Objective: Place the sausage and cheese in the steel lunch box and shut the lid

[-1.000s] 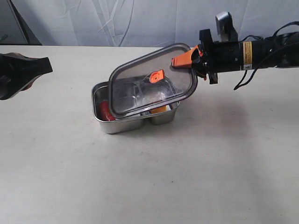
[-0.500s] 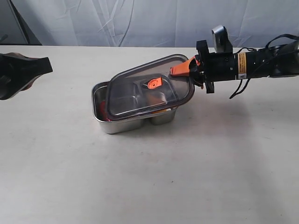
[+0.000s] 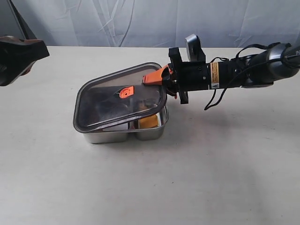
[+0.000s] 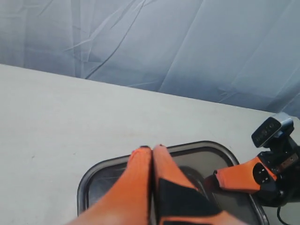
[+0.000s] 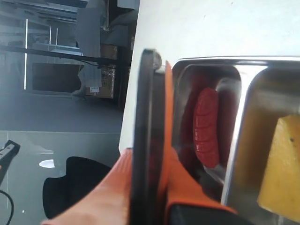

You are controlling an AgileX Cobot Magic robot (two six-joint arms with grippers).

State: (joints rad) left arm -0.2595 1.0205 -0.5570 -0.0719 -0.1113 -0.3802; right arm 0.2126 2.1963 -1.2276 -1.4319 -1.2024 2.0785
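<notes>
The right gripper clamps the rim of the lid, which lies tilted over the steel lunch box holding the sausage and cheese; the left gripper hangs closed and empty.

Steel lunch box on table, left of centre. Sausage in left compartment, cheese in right. Lid tilted over box: left end low, right far corner raised in right gripper. Left gripper far left, well apart.
</notes>
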